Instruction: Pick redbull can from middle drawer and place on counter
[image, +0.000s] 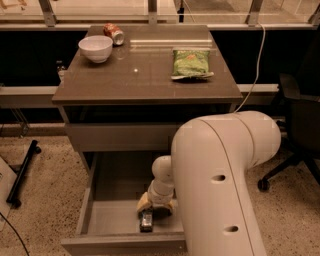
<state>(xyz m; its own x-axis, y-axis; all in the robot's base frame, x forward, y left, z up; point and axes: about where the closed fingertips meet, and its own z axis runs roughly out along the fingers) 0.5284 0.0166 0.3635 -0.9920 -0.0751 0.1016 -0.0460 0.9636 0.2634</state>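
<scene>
The middle drawer (100, 200) is pulled open below the counter (145, 75). The redbull can (146, 220), slim and silver-blue, is on the drawer floor near the front wall. My gripper (156, 206) is down inside the drawer, right behind and above the can, touching or almost touching its far end. My large white arm link (220, 180) fills the right foreground and hides the drawer's right side.
On the counter stand a white bowl (95, 48), a red-orange soda can (114, 33) lying at the back left, and a green chip bag (191, 63). A closed flat drawer front (120, 137) sits above the open drawer. An office chair (295, 130) stands at the right.
</scene>
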